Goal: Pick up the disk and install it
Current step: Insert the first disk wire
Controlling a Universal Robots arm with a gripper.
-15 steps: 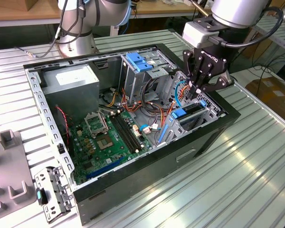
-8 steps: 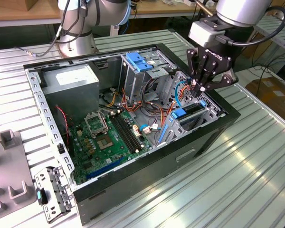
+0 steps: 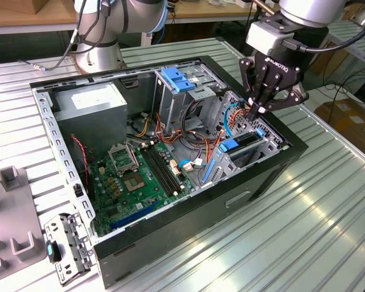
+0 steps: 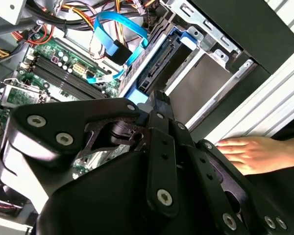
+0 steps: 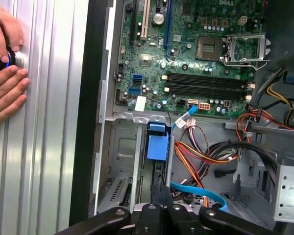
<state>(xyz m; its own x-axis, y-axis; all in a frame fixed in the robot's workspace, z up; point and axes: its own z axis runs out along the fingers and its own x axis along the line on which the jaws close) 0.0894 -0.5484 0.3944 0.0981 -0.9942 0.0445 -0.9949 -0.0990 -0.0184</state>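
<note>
We see the gripper (image 3: pixel 257 111) low over the drive cage (image 3: pixel 272 145) at the end of the open computer case (image 3: pixel 188 225) nearest the exterior view's right. Its fingers are pinched together with nothing visible between them. The disk (image 3: pixel 231 146) stands on edge in a slot of that cage, blue rail end facing the motherboard (image 3: pixel 140 176). In the first wrist view the closed fingertips (image 5: pixel 159 192) sit right at the disk's (image 5: pixel 158 142) other end, though we cannot tell whether they touch it. We judge the pick-up done and the install nearly done, since the disk is off the worktop (image 3: pixel 304 243) and in its bay. Whether it is fully home and latched we cannot say. A person's hand (image 4: pixel 250 154) rests on the worktop beside the case.
</note>
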